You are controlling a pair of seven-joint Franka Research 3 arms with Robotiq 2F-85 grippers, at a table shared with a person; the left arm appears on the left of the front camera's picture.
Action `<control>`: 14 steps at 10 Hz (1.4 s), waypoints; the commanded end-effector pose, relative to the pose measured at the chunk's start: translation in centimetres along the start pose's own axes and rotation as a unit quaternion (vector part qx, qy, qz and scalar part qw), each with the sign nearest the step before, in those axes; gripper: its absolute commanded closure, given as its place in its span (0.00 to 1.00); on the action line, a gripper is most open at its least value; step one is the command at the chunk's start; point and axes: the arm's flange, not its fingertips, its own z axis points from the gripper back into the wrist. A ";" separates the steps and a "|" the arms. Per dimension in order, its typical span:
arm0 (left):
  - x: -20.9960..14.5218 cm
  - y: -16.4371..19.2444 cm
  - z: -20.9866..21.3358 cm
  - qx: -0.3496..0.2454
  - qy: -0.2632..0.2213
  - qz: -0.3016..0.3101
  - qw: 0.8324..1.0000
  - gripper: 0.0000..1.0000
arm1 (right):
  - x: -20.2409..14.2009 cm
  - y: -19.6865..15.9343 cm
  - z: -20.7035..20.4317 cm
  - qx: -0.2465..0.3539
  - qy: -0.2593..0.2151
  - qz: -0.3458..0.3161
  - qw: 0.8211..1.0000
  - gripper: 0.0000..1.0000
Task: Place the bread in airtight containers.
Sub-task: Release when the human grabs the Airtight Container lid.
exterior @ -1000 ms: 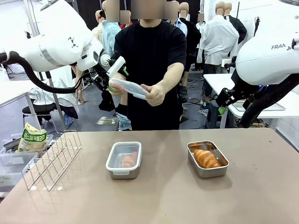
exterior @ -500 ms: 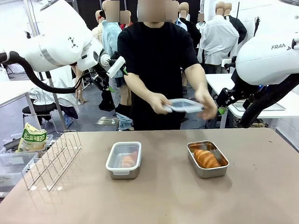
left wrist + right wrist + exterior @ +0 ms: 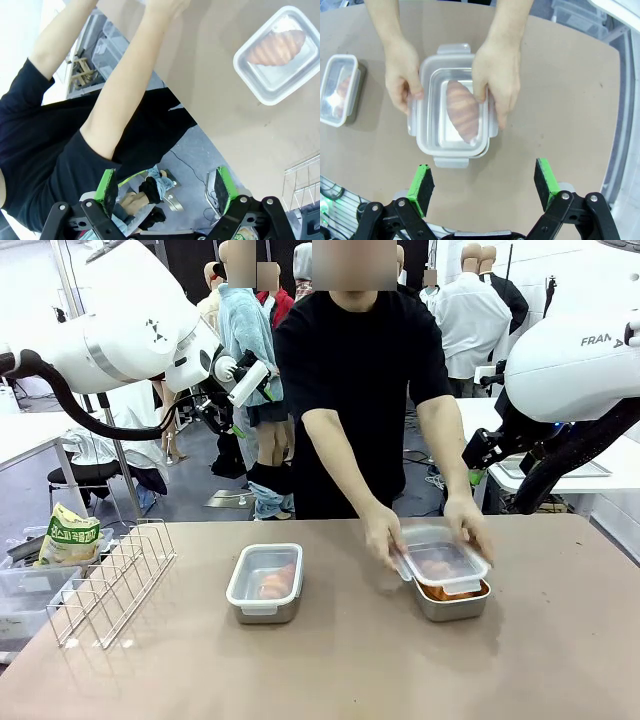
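Observation:
Two steel containers stand on the brown table. The left container (image 3: 265, 583) (image 3: 277, 55) is shut under a translucent lid, and a croissant (image 3: 275, 583) (image 3: 277, 44) shows through it. Both of the person's hands (image 3: 382, 535) hold a translucent lid (image 3: 440, 558) (image 3: 452, 150) on top of the right container (image 3: 450, 602), tilted a little. A croissant (image 3: 462, 111) lies in that tub. My left gripper (image 3: 245, 390) (image 3: 165, 185) hangs high at the left, open and holding nothing. My right gripper (image 3: 484, 182) hovers above the right container, open and holding nothing.
A wire rack (image 3: 110, 580) stands at the table's left edge. Clear plastic bins (image 3: 25, 590) and a snack bag (image 3: 68, 535) sit beyond it. The near half of the table (image 3: 350, 670) is bare.
The person took the lid from beside my left gripper, carried it to the right and lowered it onto the right container. Neither arm has moved.

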 end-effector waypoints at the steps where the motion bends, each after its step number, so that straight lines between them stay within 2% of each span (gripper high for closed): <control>1: 0.0 0.0 0.1 0.000 0.000 0.000 1.000 0.00 | 0.0 0.0 0.0 0.000 0.000 0.000 1.000 0.00; 14: 0.0 0.0 0.1 0.000 0.000 0.000 1.000 0.00 | 0.0 0.0 0.0 0.000 0.000 0.000 1.000 0.00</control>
